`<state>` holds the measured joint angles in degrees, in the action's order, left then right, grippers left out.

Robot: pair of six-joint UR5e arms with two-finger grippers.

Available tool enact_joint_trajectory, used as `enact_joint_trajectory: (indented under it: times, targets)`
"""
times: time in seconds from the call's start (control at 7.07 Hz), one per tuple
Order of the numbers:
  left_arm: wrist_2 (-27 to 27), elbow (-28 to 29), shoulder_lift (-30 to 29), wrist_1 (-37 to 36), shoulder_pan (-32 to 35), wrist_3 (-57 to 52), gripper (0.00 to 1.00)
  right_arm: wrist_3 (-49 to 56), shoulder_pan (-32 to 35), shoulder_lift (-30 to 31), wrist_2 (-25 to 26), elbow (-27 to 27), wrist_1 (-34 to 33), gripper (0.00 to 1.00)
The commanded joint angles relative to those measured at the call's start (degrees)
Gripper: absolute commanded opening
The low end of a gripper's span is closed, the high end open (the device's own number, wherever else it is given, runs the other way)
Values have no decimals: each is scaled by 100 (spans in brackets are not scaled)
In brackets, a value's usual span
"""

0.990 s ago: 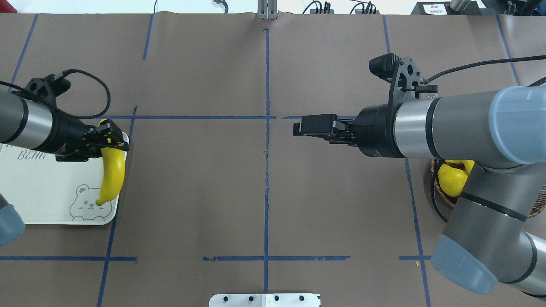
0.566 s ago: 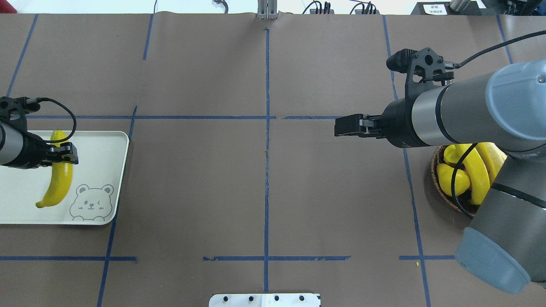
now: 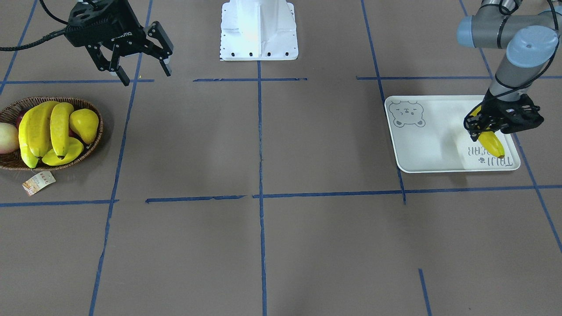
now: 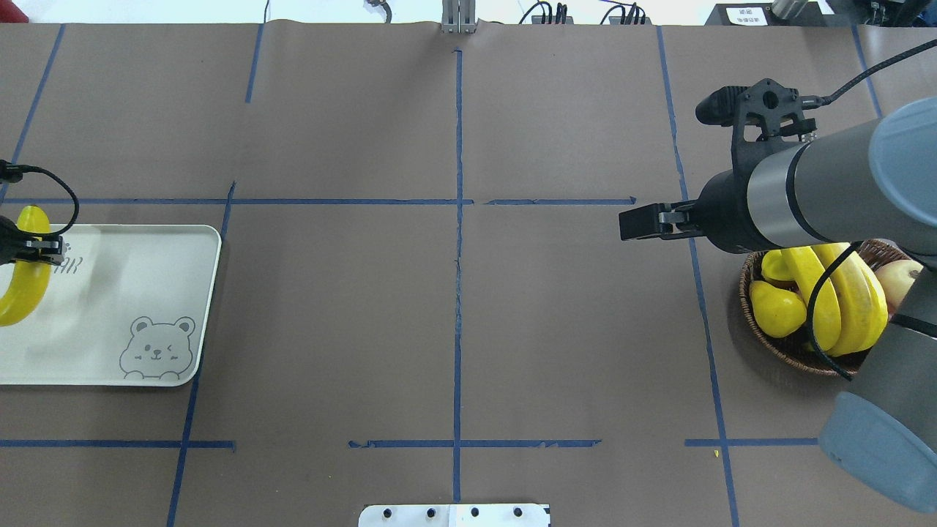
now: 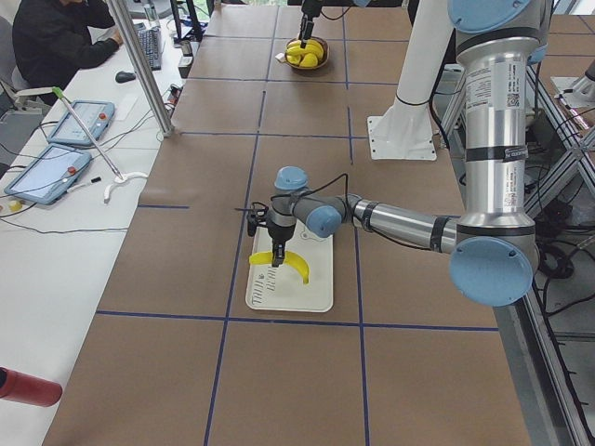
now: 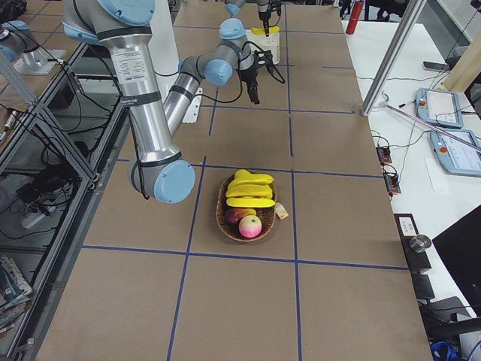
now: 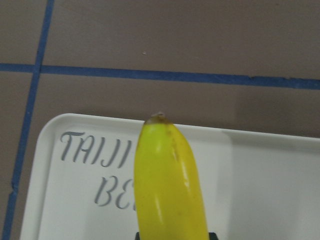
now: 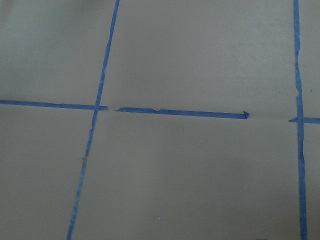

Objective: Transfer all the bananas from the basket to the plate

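My left gripper (image 3: pixel 487 127) is shut on a yellow banana (image 3: pixel 491 144) and holds it over the lettered end of the white bear plate (image 3: pixel 434 140). It is too close to tell if the banana touches the plate. The left wrist view shows the banana (image 7: pixel 167 185) above the plate (image 7: pixel 265 190). In the overhead view this gripper (image 4: pixel 29 249) is at the left edge. The wicker basket (image 3: pixel 94 140) holds three bananas (image 3: pixel 41 127). My right gripper (image 3: pixel 146 77) is open and empty, above the table beside the basket (image 4: pixel 776 348).
A yellow pear (image 3: pixel 84 124) and a reddish apple (image 3: pixel 8 138) also lie in the basket, with a paper tag (image 3: pixel 38 182) beside it. The white robot base (image 3: pixel 259 30) stands at the table's near edge. Blue tape lines cross the brown table.
My left gripper has carried the banana leftward across the plate to its lettered end. My right arm has drawn back to the right, uncovering the basket.
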<state>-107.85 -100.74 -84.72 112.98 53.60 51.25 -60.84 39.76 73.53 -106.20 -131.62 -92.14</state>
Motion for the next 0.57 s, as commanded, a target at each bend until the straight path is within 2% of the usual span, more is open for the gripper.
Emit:
enact_joint_trajectory:
  times: [0.0, 0.14, 0.42]
  targets:
    - [1, 204, 17, 31, 125, -115, 19, 2, 5, -6, 3, -4, -6, 100]
    - [10, 213, 69, 49, 125, -54, 98, 10, 5, -6, 3, -4, -6, 100]
    - [-25, 160, 96, 337, 133, -36, 100, 10, 75, 38, -15, -21, -6, 100]
